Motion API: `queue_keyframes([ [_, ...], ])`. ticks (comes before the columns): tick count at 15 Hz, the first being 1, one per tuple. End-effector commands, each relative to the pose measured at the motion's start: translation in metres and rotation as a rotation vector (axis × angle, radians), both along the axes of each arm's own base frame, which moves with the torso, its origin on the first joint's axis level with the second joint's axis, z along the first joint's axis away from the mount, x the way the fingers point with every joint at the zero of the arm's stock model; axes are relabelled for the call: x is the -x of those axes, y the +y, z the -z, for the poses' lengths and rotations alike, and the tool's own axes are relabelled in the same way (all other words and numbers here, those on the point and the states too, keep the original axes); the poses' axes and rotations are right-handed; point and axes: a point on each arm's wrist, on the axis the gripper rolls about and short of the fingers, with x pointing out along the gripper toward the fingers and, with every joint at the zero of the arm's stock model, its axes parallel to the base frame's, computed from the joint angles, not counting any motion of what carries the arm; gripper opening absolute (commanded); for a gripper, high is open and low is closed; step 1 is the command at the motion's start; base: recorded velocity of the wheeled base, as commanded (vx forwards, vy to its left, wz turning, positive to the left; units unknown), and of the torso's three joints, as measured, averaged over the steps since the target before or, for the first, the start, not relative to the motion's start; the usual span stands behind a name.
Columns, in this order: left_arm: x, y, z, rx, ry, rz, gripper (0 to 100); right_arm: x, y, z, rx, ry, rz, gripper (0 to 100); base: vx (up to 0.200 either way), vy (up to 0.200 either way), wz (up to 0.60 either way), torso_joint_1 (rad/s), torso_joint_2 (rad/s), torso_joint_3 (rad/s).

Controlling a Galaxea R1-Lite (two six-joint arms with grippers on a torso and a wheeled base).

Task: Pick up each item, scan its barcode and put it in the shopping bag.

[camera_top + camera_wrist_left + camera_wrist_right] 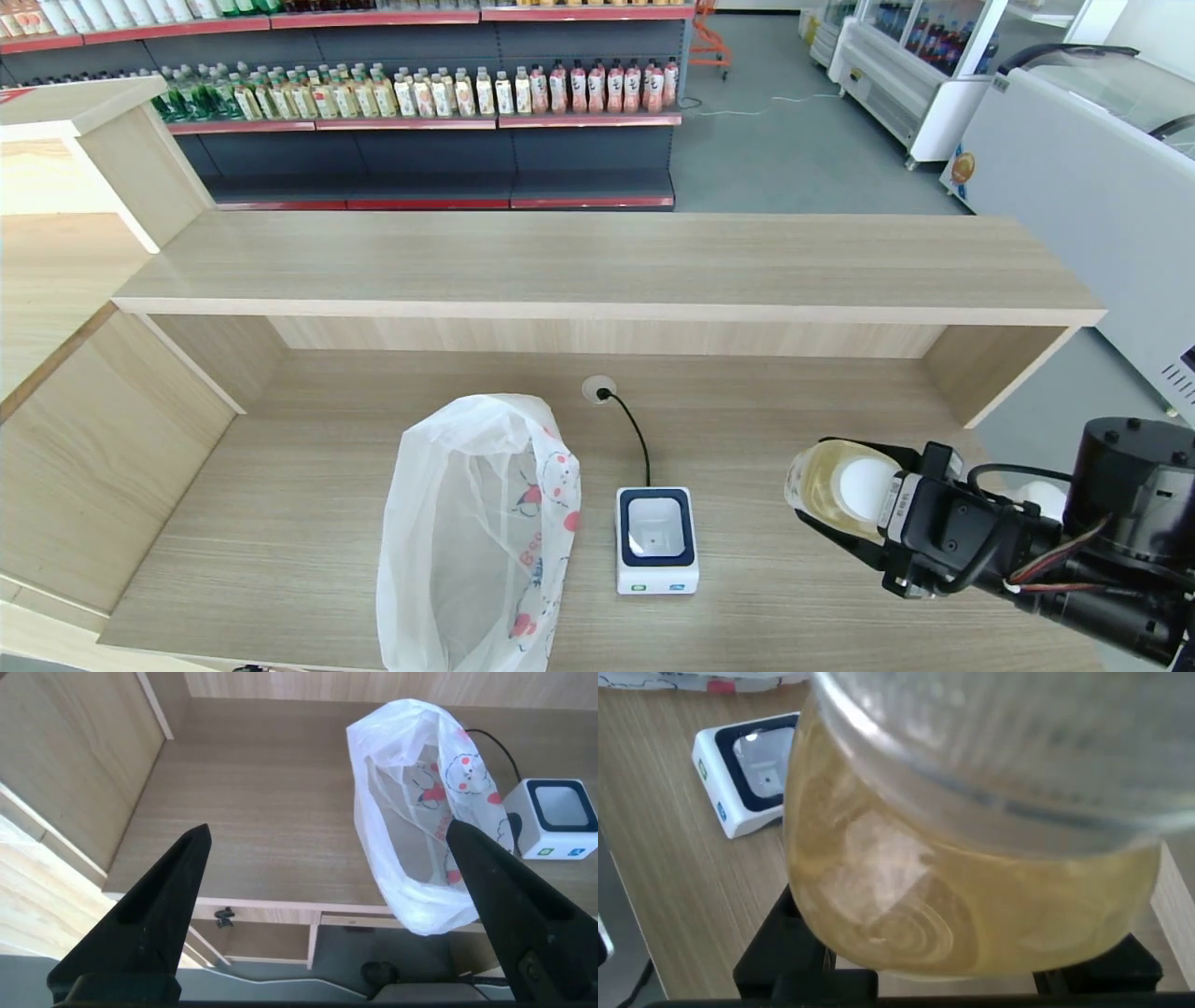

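My right gripper (854, 490) is shut on a clear bottle of yellowish drink (831, 485), held roughly upright above the counter, to the right of the barcode scanner (656, 539). Up close, the bottle (971, 831) hangs over the wood with the scanner (747, 770) beyond it. The white shopping bag (481, 532) with red prints stands open-mouthed just left of the scanner. My left gripper (327, 905) is open and empty, high above the counter's front edge, with the bag (420, 812) and the scanner (558, 817) below it.
The counter (308, 495) is a recessed wooden desk with side walls and a raised shelf (607, 261) behind. A black cable (635, 429) runs from the scanner to a hole in the desk. Bare wood lies left of the bag.
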Motion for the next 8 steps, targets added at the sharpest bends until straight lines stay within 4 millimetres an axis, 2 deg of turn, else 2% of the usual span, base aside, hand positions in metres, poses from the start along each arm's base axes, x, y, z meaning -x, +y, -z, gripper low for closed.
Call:
queue_keyframes([
  [1,0.0,0.0,0.0,0.0,0.0,-0.001,100,-0.001,0.001,0.004,0.005,0.017,-0.006,0,0.0,0.2,0.0,-0.002,0.0,-0.002],
  [4,0.0,0.0,0.0,-0.003,0.0,-0.001,100,-0.006,0.003,0.014,0.014,0.057,-0.022,0,0.0,0.2,0.0,-0.009,0.0,0.009],
  [6,0.0,0.0,0.0,-0.004,0.0,-0.001,100,-0.013,0.004,0.022,0.013,0.067,-0.042,0,0.0,0.0,0.0,0.0,0.0,0.0],
  [8,0.0,0.0,0.0,-0.004,0.0,-0.001,100,-0.014,0.002,0.02,-0.009,0.046,-0.098,0,0.0,0.0,0.0,0.0,0.0,0.0],
])
